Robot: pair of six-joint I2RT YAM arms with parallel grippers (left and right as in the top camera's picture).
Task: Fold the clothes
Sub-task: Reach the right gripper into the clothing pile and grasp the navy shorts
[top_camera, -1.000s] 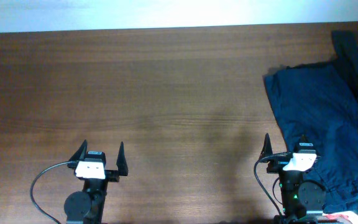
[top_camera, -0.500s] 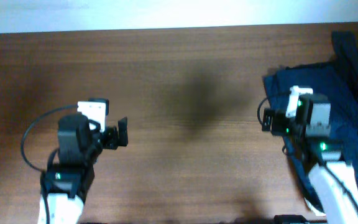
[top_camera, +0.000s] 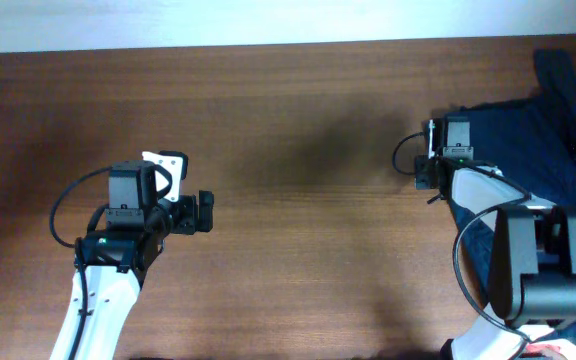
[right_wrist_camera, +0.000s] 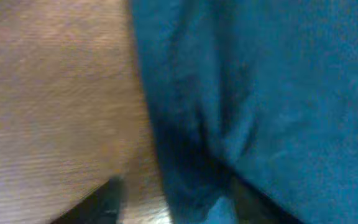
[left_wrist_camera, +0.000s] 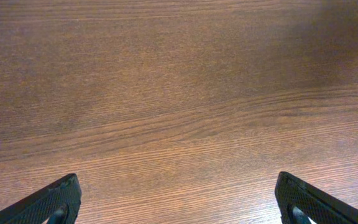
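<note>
I've got the blue garment lying in a rumpled heap against the right edge of the counter, running up toward the far right corner, with a darker piece bunched at that corner. Its left border sits well short of the middle of the counter.

My right gripper is right at that left border, by the cloth's far-left corner, with the arm reaching up along the right side and partly over the fabric. The right wrist view is badly blurred: blue cloth fills the right of it, bare wood the left, and the creased edge runs down between two dark smudges at the bottom that I take for the fingers. I can't tell whether those jaws are apart or pinching the edge.

My left gripper is over bare wood in the left half of the counter, nearer the near edge than the far one, and well apart from the garment. In the left wrist view its jaws are spread wide, one fingertip in each bottom corner, nothing but wood grain between them
</note>
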